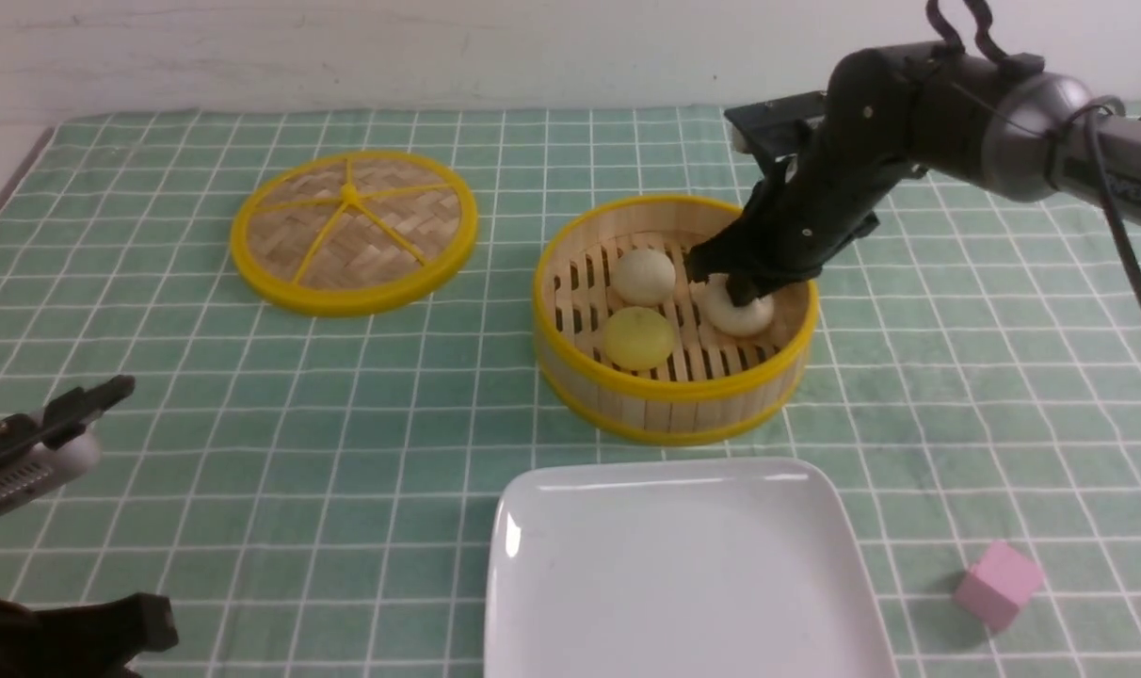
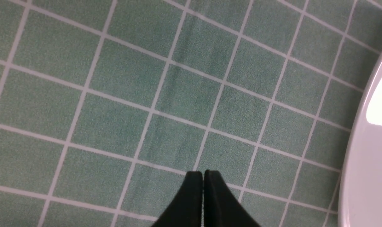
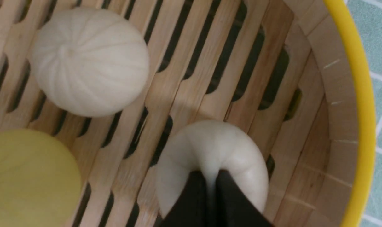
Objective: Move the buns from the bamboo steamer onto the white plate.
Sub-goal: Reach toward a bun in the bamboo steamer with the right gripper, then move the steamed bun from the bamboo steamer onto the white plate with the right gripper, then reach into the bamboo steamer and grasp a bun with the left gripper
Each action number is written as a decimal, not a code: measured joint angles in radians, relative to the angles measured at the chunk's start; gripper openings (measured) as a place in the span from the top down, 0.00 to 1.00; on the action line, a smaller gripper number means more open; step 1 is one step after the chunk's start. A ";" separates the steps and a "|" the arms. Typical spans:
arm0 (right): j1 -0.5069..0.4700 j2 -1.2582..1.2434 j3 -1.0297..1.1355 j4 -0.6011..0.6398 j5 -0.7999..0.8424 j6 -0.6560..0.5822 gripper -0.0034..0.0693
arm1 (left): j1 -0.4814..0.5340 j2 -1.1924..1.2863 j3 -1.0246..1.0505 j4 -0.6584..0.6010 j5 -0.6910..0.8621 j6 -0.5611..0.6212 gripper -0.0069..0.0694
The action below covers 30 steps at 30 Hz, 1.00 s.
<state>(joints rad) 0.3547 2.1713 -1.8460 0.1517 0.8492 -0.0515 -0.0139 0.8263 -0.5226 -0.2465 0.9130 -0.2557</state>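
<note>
The bamboo steamer (image 1: 674, 391) stands mid-table with all three buns inside. My right gripper (image 1: 742, 292) reaches down into it and is shut on the right-hand cream bun (image 1: 749, 318), pinching and denting its top. In the right wrist view the black fingertips (image 3: 197, 183) squeeze that bun (image 3: 210, 148) close to the steamer wall (image 3: 336, 110). The other cream bun (image 1: 642, 275) (image 3: 90, 61) and the yellow bun (image 1: 638, 337) (image 3: 27, 176) lie free on the slats. The white plate (image 1: 683, 565) sits bare in front of the steamer. My left gripper (image 2: 203, 173) hovers shut over the cloth beside the plate's rim (image 2: 373, 157).
The flat woven lid (image 1: 354, 231) lies at the back left on the green checked cloth. A pink cube (image 1: 997, 584) rests to the right of the plate. My left arm (image 1: 53, 443) stays low at the front left edge.
</note>
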 joint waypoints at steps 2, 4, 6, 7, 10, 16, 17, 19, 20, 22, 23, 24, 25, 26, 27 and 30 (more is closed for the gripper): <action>0.000 -0.024 0.002 0.000 0.037 0.000 0.93 | 0.000 0.000 0.000 0.000 0.000 0.000 0.87; 0.000 -0.095 0.006 0.006 0.138 0.000 0.93 | 0.000 0.000 0.000 0.000 0.000 0.000 0.86; 0.001 -0.192 0.020 0.028 0.233 0.000 0.93 | 0.000 0.000 0.000 0.000 0.000 0.000 0.86; 0.001 -0.202 0.023 0.028 0.242 0.000 0.93 | 0.000 0.000 0.000 0.000 0.000 0.000 0.86; 0.023 -0.360 0.122 0.087 0.320 0.000 0.93 | 0.000 0.000 0.000 0.000 -0.010 0.000 0.85; 0.164 -0.506 0.518 0.133 0.202 0.000 0.92 | 0.000 0.000 0.000 0.000 -0.024 0.000 0.84; 0.185 -0.506 0.574 0.127 0.150 0.001 0.92 | 0.000 0.000 0.000 0.000 -0.024 0.000 0.84; 0.204 -0.501 0.624 0.120 0.089 0.006 0.91 | 0.000 0.000 0.000 0.000 -0.024 0.000 0.84; 0.225 -0.489 0.684 0.110 0.005 0.023 0.89 | 0.000 0.000 0.000 0.000 -0.024 0.000 0.84; 0.233 -0.471 0.734 0.096 -0.083 0.039 0.86 | 0.000 0.000 0.000 0.000 -0.025 0.000 0.84; 0.235 -0.460 0.753 0.093 -0.117 0.052 0.83 | 0.000 0.000 0.000 0.000 -0.025 0.000 0.84; 0.236 -0.441 0.773 0.089 -0.154 0.052 0.77 | 0.000 0.000 0.000 0.000 -0.025 0.000 0.83; 0.236 -0.431 0.779 0.089 -0.165 0.064 0.70 | 0.000 0.000 0.000 0.000 -0.025 0.000 0.83; 0.236 -0.425 0.781 0.089 -0.174 0.072 0.65 | 0.000 0.000 0.000 0.000 -0.025 0.000 0.83; 0.236 -0.424 0.781 0.089 -0.180 0.079 0.57 | 0.000 0.000 0.000 0.000 -0.026 0.000 0.83; 0.236 -0.442 0.772 0.079 -0.169 0.080 0.39 | 0.000 0.000 0.000 0.000 -0.033 0.000 0.82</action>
<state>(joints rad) 0.5910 1.7289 -1.0741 0.2305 0.6798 0.0287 -0.0139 0.8263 -0.5226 -0.2465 0.8799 -0.2557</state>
